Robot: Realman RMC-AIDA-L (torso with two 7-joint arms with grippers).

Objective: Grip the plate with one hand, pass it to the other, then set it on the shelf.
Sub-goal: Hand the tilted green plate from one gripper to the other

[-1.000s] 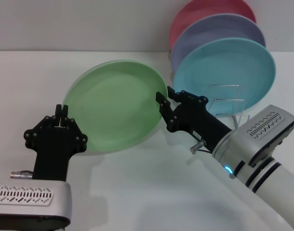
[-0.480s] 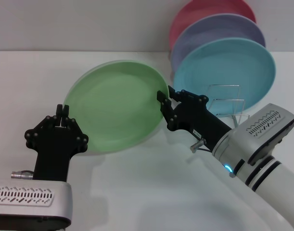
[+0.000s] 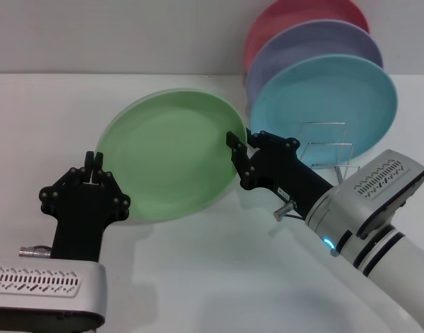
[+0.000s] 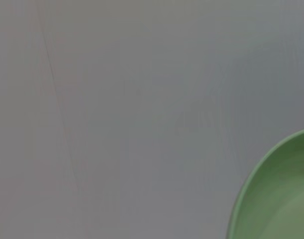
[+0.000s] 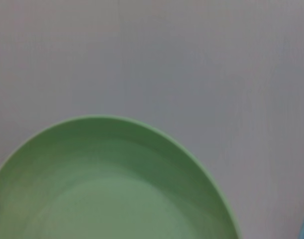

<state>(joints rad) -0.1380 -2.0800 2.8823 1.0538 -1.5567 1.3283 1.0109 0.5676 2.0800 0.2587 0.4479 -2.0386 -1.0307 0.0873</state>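
Near the bench's front left corner, the left gripper (image 3: 94, 161) is seen at the left rim of the plate (image 3: 171, 154), its jaws closed on it. The plate is held tilted above the middle of the bench, its right rim clamped by the right gripper (image 3: 237, 148). Toward the back right corner, the shelf (image 3: 327, 147) is seen with a blue plate (image 3: 329, 97), a lavender plate (image 3: 316, 40) and a pink plate (image 3: 295, 15) upright.

Head view looks down across the table; both close wrist views share the plate (image 3: 171, 154)
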